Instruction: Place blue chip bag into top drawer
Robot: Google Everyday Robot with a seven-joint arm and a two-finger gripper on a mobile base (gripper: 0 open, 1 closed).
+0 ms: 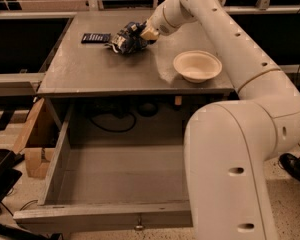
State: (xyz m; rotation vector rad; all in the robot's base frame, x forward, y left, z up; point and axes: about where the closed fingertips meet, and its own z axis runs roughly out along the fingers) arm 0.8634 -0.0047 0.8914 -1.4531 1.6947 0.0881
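Observation:
The blue chip bag, a crumpled navy foil bag with pale patches, sits at the back middle of the grey table top. My gripper is at the bag's right end and is closed on it, the bag slightly raised off the surface. The top drawer is pulled wide open below the table, its grey inside bare, with a small metal knob on its front. My white arm reaches from the lower right across to the table's back.
A small flat dark packet lies left of the bag. A pale paper bowl stands at the table's right. Cables hang behind the drawer. A cardboard box stands on the floor at left.

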